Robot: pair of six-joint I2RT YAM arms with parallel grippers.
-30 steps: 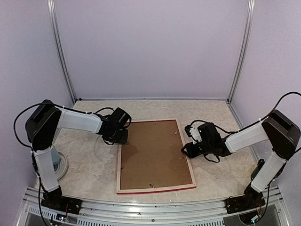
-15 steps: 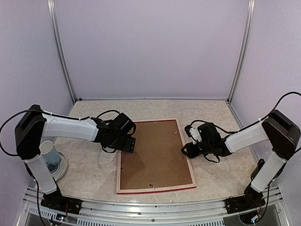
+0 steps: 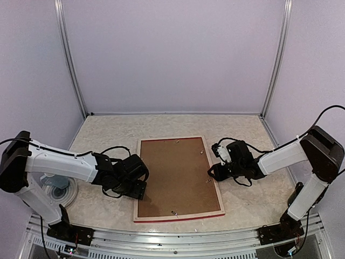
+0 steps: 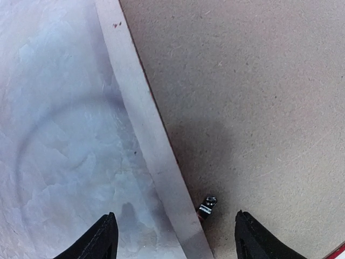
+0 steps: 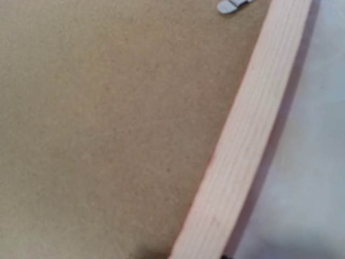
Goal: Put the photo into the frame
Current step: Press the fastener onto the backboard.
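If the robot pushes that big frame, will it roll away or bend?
Probably neither. The frame lies flat on the table, so it would likely slide. Its wood edges look stiff, and the brown backing panel seems rigid.

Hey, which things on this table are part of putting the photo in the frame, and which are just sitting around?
Part of the job:
- frame, lying face down
- brown backing panel set in it
- small metal clip at its edge
- the photo is not in view

Just lying about:
- light blue cup, partly hidden by the left arm
- white plate by it
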